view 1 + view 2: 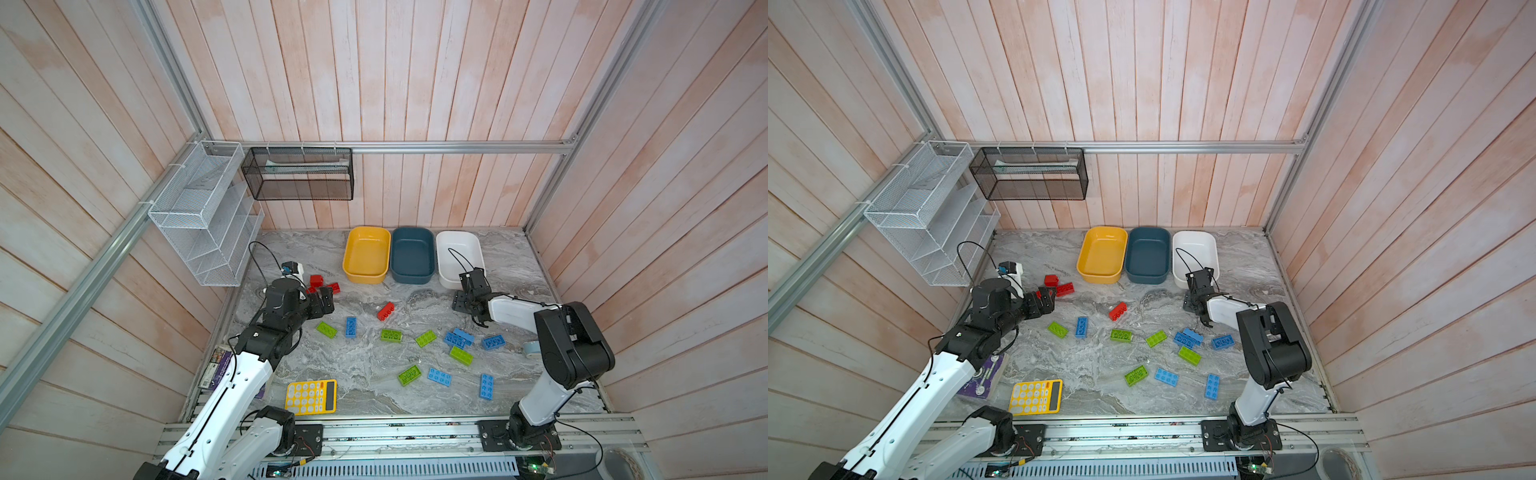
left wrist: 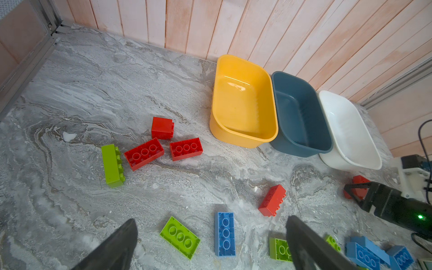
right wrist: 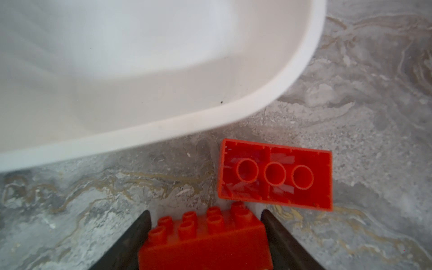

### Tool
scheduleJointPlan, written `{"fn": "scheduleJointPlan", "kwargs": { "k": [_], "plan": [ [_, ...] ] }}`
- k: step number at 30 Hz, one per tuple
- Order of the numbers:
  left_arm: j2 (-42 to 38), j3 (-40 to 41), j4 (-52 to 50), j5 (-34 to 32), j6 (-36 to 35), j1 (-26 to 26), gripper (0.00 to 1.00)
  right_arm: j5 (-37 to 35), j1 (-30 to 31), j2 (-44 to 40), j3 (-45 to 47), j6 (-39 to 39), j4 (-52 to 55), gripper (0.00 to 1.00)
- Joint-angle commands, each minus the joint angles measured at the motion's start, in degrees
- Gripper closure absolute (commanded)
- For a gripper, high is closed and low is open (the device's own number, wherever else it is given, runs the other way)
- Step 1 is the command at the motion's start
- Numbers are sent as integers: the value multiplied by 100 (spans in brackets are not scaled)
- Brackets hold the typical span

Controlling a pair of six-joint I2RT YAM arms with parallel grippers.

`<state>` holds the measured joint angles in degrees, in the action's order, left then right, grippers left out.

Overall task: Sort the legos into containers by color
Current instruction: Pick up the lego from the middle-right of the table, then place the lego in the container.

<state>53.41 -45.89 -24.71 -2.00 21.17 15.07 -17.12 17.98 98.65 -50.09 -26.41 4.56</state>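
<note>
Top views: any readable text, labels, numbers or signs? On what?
No text can be read.
Yellow calculator: key markings too small to read.
Purple book beneath the left arm: cover print too blurred to read.
No other text seen.

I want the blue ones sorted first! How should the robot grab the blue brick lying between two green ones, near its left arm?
Take the blue brick by its two long side walls, coming straight down. It lies flat, hollow side up; those walls are straight and parallel, with bare table beside each, so jaws should fit across its narrow width.
</note>
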Motion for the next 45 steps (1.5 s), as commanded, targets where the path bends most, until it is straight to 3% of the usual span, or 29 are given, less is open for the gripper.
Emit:
{"fn": "scheduleJointPlan", "kwargs": {
  "k": [1,6,15,20,26,33,45],
  "plan": [
    [-47,88,-17,-29,-77,22,0,-184,48,108,-148,48,19,33],
    [-28,85,-1,-11,-86,22,0,-166,83,102,-168,136,43,47],
    [-113,97,-12,33,-70,18,0,-64,417,-456,-277,410,560,52],
    [-233,106,-22,42,-30,23,0,710,709,-928,-577,671,830,55],
    [-378,89,-103,-177,-40,158,0,1541,1132,-897,-1641,809,1113,56],
    [-410,108,-165,-321,-111,257,0,2314,1363,149,-3275,738,984,57],
    [-453,151,-138,-236,-145,260,0,2419,1735,2869,-6413,811,1595,56]
  ]
}}
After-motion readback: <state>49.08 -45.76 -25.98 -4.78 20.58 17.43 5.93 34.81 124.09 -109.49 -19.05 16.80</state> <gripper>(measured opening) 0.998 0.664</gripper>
